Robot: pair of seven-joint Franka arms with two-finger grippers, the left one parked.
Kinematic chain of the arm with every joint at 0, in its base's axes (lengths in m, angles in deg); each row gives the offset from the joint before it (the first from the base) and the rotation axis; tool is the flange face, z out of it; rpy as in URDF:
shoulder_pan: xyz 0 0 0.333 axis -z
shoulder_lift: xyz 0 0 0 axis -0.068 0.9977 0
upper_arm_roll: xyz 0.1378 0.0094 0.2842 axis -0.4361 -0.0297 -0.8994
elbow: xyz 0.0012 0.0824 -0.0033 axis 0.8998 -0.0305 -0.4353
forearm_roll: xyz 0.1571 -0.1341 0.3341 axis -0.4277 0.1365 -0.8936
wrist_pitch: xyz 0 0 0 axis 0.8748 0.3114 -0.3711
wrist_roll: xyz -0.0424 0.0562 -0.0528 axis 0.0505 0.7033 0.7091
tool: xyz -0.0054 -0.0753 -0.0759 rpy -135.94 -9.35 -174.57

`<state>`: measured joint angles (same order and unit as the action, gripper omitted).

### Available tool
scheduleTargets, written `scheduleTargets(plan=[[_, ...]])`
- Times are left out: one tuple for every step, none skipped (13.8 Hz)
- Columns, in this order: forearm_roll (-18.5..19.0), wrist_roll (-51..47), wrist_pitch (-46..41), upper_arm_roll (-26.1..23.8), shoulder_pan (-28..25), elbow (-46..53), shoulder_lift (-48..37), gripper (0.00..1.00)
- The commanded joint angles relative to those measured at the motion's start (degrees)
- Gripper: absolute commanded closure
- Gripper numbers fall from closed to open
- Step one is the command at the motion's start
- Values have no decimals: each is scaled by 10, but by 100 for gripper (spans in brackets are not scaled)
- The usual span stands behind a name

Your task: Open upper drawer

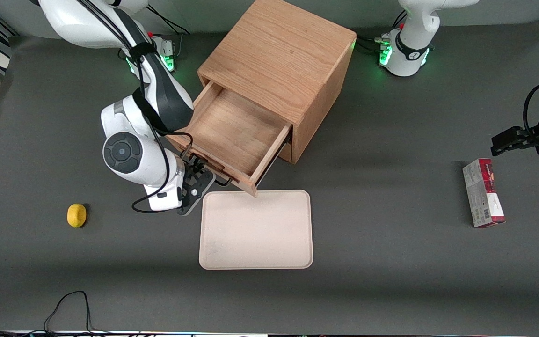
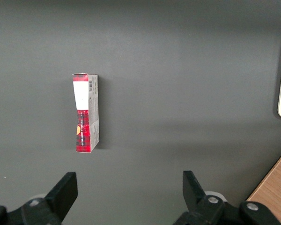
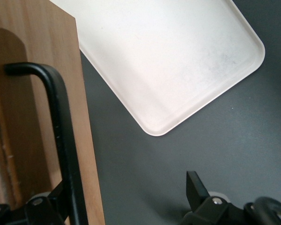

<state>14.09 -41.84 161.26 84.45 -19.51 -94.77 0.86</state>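
Judging by how much of its tray shows, the drawer [image 1: 225, 128] looks close to fully open. It sticks out of the cabinet [image 1: 279, 51] toward 7 o'clock in the front view, and its inside is bare. The gripper [image 1: 200, 169] sits at the drawer front, at the end toward the working arm. The wrist view shows its fingers [image 3: 196, 187] spread wide apart and clamped on nothing. The black handle [image 3: 61, 122] runs between them, hard against one finger and well clear of the other.

The main risk is snagging. If the arm lifts or swings off sideways, that near finger may catch under the bar, jerking the drawer or dragging the whole cabinet across the counter [image 1: 391, 262]. Backing straight off the bar first seems safer. A loop of the arm's own cable hangs close to the handle and could hook on it too.

Pulling further carries a second risk. The drawer's front corner already overhangs the edge of the tray [image 1: 255, 229] at 6 o'clock. More travel might bring the drawer off its runners and drop it onto the tray.

The lemon [image 1: 76, 215], at 8 o'clock from the gripper, and the box [image 1: 482, 192], toward the parked arm's end, lie well apart from all this.
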Motion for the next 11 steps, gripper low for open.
scheduleTargets(plan=[[-25,44,-16,1,16,30,14,0],[-26,45,-16,1,20,30,14,0],[-26,45,-16,1,21,30,14,0],[-25,45,-16,1,22,33,14,0],[-25,45,-16,1,22,39,17,0],[-24,45,-16,1,23,46,20,0],[-23,46,-16,1,27,49,22,0],[-23,47,-16,1,30,51,27,0],[-24,50,-16,1,36,52,30,0],[-24,50,-16,1,36,58,32,0],[-24,49,-16,1,36,64,36,0]])
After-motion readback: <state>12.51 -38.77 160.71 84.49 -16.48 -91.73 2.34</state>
